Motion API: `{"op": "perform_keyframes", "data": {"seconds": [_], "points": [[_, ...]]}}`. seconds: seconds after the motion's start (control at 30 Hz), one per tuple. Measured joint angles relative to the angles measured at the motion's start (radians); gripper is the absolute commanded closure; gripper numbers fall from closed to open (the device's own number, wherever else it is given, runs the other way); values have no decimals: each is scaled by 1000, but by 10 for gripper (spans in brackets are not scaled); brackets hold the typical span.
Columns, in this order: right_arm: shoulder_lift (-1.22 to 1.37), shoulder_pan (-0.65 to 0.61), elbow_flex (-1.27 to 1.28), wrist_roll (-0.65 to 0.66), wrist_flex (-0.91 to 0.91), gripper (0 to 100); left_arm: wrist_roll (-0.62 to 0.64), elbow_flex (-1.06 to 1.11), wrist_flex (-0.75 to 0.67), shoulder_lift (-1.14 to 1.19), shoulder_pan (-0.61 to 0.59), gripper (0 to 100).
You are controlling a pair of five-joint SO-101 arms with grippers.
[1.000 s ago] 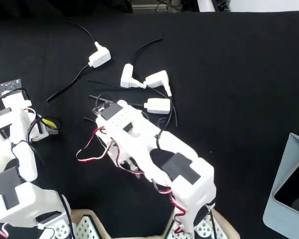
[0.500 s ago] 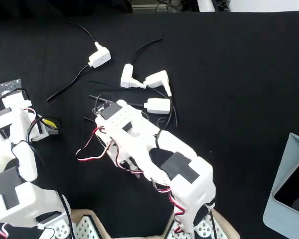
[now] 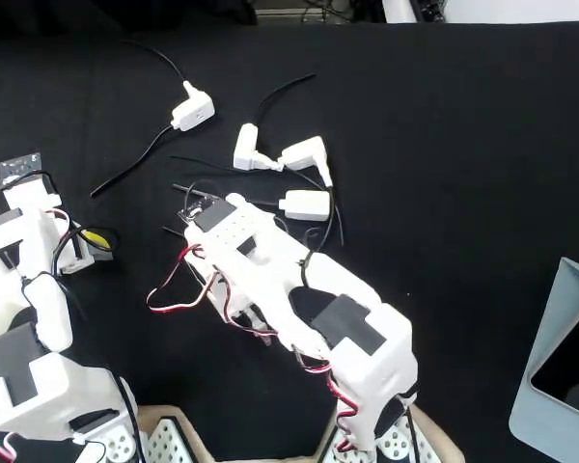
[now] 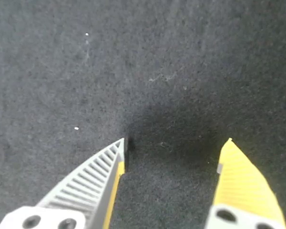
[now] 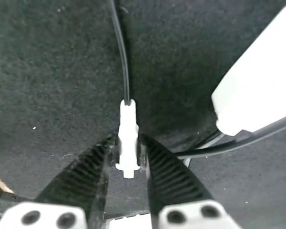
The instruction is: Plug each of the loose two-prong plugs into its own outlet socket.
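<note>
- At the far left, the left gripper (image 4: 176, 143) hung over bare black cloth (image 3: 482, 125) with its jaws spread and nothing between them, well apart from every plug.
- Up the table from it lay a white plug and socket joined end to end, a black lead running from each end, touching nothing else.
- Near the middle, the right gripper (image 5: 128, 138) was clamped on a narrow white plug (image 5: 128, 119), one finger on each flat side. The plug's black cable (image 5: 120, 52) ran straight out ahead over the cloth.
- The step in hand looked like the carry: one plug grasped, not yet at a socket. I could not tell which way its prongs faced.
- Just beside that grasp sat a large white socket body (image 5: 257, 90), likely the nearest target. The next move would call for swinging the plug round, lining it up with the socket's face and pushing straight in. As the socket lay loose, the idle arm would probably need to hold it against sliding.
- Beyond it, two more white bodies (image 3: 275, 154) lay end to end and touching. Whether they were fully mated I could not tell.
- Thin black leads (image 3: 333, 217) looped around these pieces and could snag or drag a neighbour.
- At the far right stood a grey bin (image 3: 550, 376), well clear of the work.
</note>
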Motion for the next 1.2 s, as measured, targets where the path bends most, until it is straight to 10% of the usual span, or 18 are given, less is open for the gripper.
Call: {"op": "perform_keyframes", "data": {"seconds": [1.2], "points": [[-233, -2, 3, 0, 68, 987, 0, 0, 0, 0, 0, 694]]}}
